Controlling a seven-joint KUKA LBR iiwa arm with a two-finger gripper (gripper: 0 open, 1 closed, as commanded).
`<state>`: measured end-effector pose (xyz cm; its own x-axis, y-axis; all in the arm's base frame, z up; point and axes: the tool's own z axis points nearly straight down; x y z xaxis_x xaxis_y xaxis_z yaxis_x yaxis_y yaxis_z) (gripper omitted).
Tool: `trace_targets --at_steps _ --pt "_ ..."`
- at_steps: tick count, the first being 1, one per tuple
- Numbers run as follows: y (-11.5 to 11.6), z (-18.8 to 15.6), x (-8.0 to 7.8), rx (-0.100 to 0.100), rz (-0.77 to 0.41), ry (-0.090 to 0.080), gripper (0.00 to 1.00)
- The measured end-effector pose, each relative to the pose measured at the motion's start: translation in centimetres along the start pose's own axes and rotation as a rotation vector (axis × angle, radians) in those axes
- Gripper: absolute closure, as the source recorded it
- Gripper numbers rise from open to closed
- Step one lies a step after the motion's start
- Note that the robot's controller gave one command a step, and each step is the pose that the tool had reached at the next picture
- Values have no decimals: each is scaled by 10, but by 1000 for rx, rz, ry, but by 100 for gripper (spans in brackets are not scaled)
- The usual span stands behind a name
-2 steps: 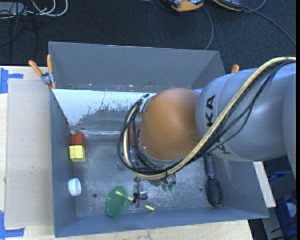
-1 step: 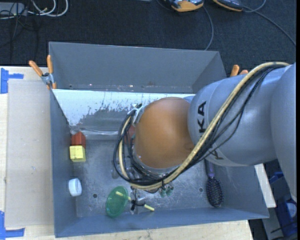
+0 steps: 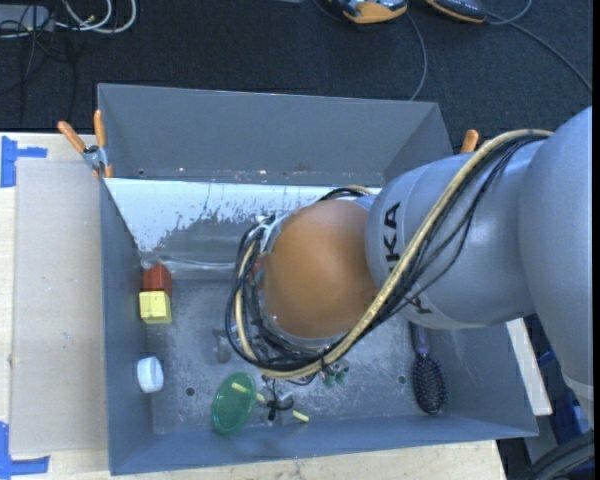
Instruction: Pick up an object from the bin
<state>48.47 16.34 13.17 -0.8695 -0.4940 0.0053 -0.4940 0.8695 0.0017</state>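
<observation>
1. Currently the thing nearest my tool is a green see-through cup (image 3: pixel 232 404), lying on its side near the front wall of the bin (image 3: pixel 270 133), a little left of the middle.
2. Just to the cup's right I see the dark tip of the gripper (image 3: pixel 278 405), down close to the bin floor. One of its fingers reaches over the cup, and I cannot tell whether the two touch.
3. I cannot tell whether the gripper is open or closed, nor whether anything is in it, since the wrist blocks most of it from above.
4. A small yellowish finger of the gripper shows just right of the tip.
5. Above the gripper is the rounded orange cover (image 3: pixel 318 273) on the wrist, ringed by looping black and yellow cables (image 3: pixel 242 298).
6. The grey arm (image 3: pixel 480 238) reaches in from the right, crosses the bin's right half and bends steeply down over the middle.
7. Farther out, a black hairbrush (image 3: pixel 429 380) lies near the right front corner.
8. A white cap (image 3: pixel 149 373) sits by the left wall.
9. Behind it a yellow block (image 3: pixel 155 307) touches a red block (image 3: pixel 158 277).
</observation>
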Motion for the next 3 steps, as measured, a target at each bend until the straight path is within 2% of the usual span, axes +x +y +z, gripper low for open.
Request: trace_targets --at_steps 1,2,3 --pt "-3 63 -9 -1 -48 2 0" --pt "7 62 -12 -1 -272 0 100" --pt "7 62 -12 -1 -272 0 100"
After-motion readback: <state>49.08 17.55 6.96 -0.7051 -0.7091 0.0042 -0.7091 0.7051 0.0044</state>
